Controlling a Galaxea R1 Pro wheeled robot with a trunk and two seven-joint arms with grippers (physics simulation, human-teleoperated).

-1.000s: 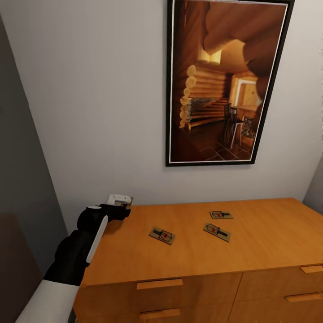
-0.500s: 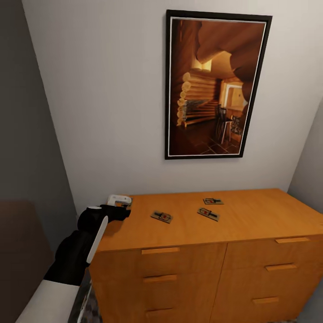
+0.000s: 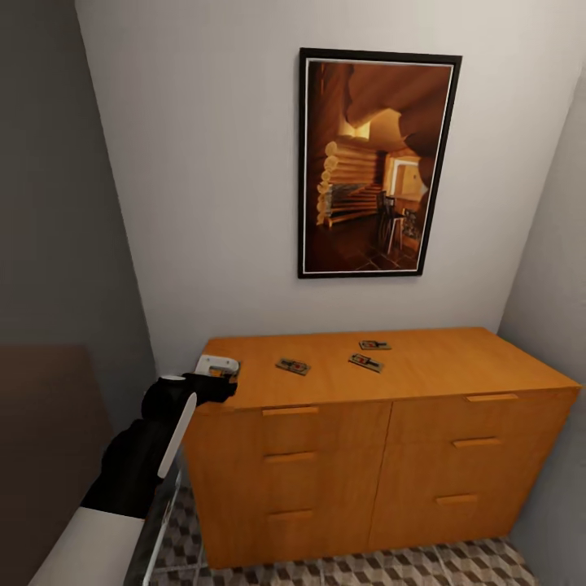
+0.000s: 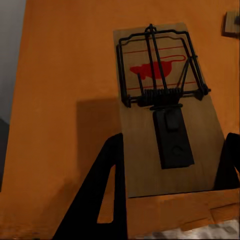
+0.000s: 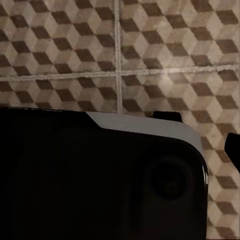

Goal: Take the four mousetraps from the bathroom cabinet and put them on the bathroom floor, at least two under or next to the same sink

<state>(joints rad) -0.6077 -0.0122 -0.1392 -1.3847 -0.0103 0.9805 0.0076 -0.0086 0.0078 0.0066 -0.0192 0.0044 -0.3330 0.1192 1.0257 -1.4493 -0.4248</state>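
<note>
1. Left end effector (image 4: 170,200) pinches a mousetrap (image 4: 162,107); red mouse print, no legible writing.
2. It sits at the cabinet (image 3: 325,456) top's left corner; three mousetraps (image 3: 292,366) lie mid-top.
3. Right end effector (image 5: 200,130) over bathroom floor (image 5: 120,45); spread or pressed together, cannot tell.

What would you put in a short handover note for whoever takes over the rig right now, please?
Left gripper: shut on one mousetrap, held over the left end of the cabinet top.
Right gripper: two dark tips show at the edge of the right wrist view, over the bathroom floor; whether it is open or shut cannot be told.
Three more mousetraps lie on the cabinet top: one nearer the left, two near the middle.
Done: one trap picked up. None shows on the tiles.
Left: set this trap on the floor, fetch the other three, and put at least two under or beside the sink.
</note>
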